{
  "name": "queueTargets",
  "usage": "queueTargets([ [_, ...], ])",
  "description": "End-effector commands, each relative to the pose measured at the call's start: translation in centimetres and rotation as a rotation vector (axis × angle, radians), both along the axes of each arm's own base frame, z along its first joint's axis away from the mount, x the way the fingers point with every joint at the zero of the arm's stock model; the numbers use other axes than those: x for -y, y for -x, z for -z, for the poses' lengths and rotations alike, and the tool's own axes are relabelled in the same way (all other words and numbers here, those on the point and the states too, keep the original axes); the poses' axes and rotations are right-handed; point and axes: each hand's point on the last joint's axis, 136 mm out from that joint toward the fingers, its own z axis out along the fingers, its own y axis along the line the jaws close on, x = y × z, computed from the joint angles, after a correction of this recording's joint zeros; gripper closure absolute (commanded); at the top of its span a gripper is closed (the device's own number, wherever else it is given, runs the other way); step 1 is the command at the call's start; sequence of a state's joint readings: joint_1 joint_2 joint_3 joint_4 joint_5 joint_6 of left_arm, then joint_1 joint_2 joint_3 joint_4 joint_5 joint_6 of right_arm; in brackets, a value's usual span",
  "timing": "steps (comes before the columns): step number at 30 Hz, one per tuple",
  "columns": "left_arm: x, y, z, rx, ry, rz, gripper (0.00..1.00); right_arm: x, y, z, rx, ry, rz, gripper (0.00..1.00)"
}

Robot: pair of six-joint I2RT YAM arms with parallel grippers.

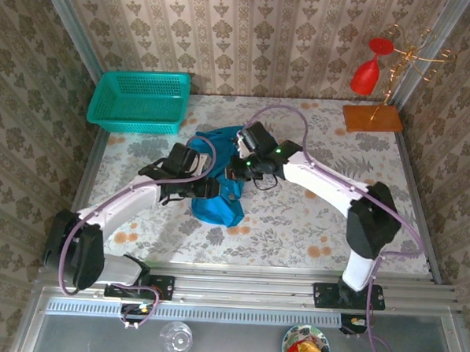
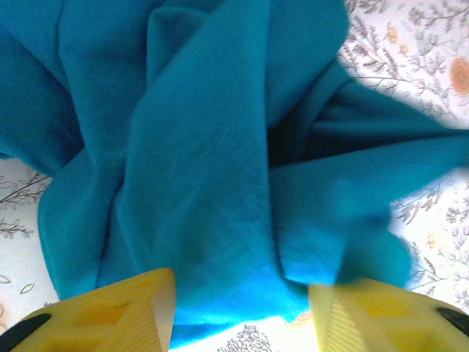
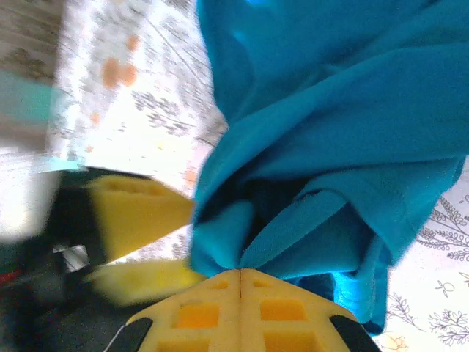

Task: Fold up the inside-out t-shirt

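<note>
Teal-blue soft cotton t-shirt point(image 1: 218, 207) crumpled mid floral counter point(image 1: 296, 222), between arms. Right jaws closed, pinching fabric fold. Left jaws open, straddling bunched cloth. Step, likely: gathering to spread flat. Next: left jaws need firm edge grip, then pull apart.

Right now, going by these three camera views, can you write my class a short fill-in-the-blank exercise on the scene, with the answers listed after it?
1. The right gripper is ___ on a fold of the t-shirt.
2. The yellow fingers of the left gripper stand ___, with teal cloth between them.
3. Seen from the top camera, the mesh basket sits at the far ___ corner of the table.

Missing words: shut; apart; left.
</note>
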State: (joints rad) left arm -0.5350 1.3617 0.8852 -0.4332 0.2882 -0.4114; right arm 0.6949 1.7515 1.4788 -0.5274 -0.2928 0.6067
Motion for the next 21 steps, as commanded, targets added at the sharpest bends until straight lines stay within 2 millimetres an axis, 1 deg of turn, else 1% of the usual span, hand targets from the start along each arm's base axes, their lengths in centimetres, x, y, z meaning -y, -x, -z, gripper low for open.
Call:
queueTargets([
  [1, 0.9, -1.6, -0.5, 0.018, 0.017, -0.002, 0.49, 1.3, 1.0, -5.1, 0.088, -0.04, 0.02, 1.0],
  [2, 0.8, -1.9, -0.3, 0.016, 0.006, -0.005, 0.52, 1.7, 1.2, -6.1, 0.109, -0.041, 0.027, 1.0],
  [4, 0.7, -2.7, 0.1, 0.017, -0.018, -0.008, 0.59, 2.8, 1.5, -8.1, 0.163, -0.035, 0.042, 1.0],
  [8, 0.6, -4.1, 0.1, 0.031, -0.051, -0.001, 0.81, 6.1, 2.1, -11.9, 0.28, 0.015, 0.096, 1.0],
  [10, 0.5, -4.9, -0.6, 0.05, -0.065, 0.009, 0.91, 7.9, 2.2, -13.4, 0.332, 0.043, 0.131, 1.0],
  [11, 0.4, -5.4, -1.1, 0.065, -0.067, 0.015, 0.95, 9.3, 2.4, -14.8, 0.372, 0.047, 0.159, 1.0],
  [12, 0.4, -5.8, -1.8, 0.083, -0.068, 0.027, 1.0, 10.2, 2.6, -15.4, 0.395, 0.053, 0.176, 1.0],
  [14, 0.3, -6.7, -3.7, 0.126, -0.078, 0.057, 1.0, 11.6, 2.5, -15.6, 0.406, 0.061, 0.203, 1.0],
  [16, 0.3, -7.3, -6.1, 0.171, -0.089, 0.104, 1.0, 12.5, 2.4, -14.5, 0.377, 0.071, 0.215, 1.0],
  [17, 0.3, -7.5, -7.2, 0.191, -0.098, 0.123, 1.0, 12.5, 2.5, -13.7, 0.355, 0.073, 0.21, 1.0],
  [19, -0.3, -7.9, -9.2, 0.238, -0.148, 0.136, 1.0, 11.8, 2.5, -11.7, 0.304, 0.061, 0.186, 1.0],
  [20, -0.6, -8.0, -10.0, 0.257, -0.166, 0.137, 1.0, 11.4, 2.6, -10.9, 0.281, 0.051, 0.176, 0.97],
  [21, -1.8, -8.5, -10.6, 0.266, -0.179, 0.113, 1.0, 10.7, 2.6, -9.6, 0.248, 0.035, 0.156, 0.92],
])
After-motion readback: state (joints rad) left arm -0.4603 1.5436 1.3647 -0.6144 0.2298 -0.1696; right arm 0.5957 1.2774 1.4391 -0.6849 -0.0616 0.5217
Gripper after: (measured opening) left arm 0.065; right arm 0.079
